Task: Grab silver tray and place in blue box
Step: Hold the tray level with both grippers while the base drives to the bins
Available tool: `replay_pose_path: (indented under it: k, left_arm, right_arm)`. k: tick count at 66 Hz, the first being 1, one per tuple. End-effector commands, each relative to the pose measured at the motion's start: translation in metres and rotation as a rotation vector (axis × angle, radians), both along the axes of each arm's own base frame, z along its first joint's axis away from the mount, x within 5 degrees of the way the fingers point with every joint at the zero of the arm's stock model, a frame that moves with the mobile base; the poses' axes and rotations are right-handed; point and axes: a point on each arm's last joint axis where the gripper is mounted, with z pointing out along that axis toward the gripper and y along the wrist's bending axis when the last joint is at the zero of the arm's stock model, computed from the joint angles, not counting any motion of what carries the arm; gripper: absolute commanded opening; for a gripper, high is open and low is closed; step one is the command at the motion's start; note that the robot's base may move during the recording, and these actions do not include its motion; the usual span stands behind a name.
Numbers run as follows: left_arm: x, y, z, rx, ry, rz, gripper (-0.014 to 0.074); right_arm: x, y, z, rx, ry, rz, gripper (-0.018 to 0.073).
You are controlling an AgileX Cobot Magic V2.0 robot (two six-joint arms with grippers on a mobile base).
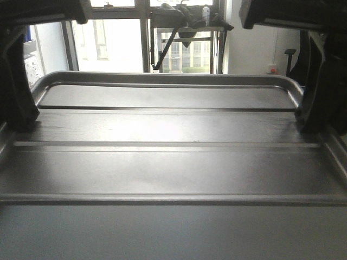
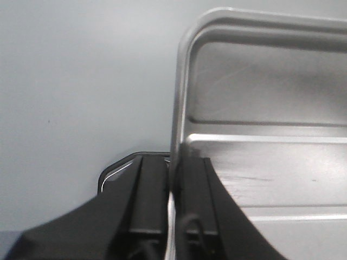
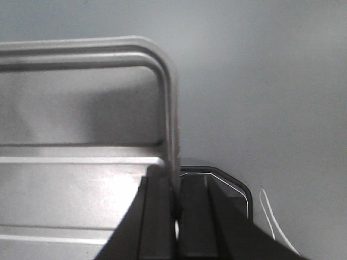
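The silver tray fills the front view, held up level close to the camera, its two long raised ribs running left to right. My left gripper is shut on the tray's left rim, and my right gripper is shut on the right rim. In the left wrist view the black fingers pinch the thin metal edge of the tray, the left gripper clamped across it. The right wrist view shows my right gripper clamped the same way on the tray. The blue box is out of view.
Beyond the tray, windows and a metal rack stand at the back of the room. A plain grey surface lies under the tray in both wrist views. A thin white cable runs at the lower right.
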Motion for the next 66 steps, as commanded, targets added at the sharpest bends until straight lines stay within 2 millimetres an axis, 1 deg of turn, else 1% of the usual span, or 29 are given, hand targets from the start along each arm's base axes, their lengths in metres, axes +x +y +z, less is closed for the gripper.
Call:
replay_pose_path:
  k: [1,66]
  left_arm:
    - [-0.0003,0.0072,0.012,0.015,-0.044,0.009,-0.0006]
    - [-0.0001,0.0075,0.012,0.019,-0.046,0.009,-0.0006]
  right_arm:
    - [0.0024,-0.0069,0.0109,-0.037,-0.061,-0.002,0.0049]
    - [0.0025,-0.0068,0.0109,-0.037,-0.062,-0.002,0.0049]
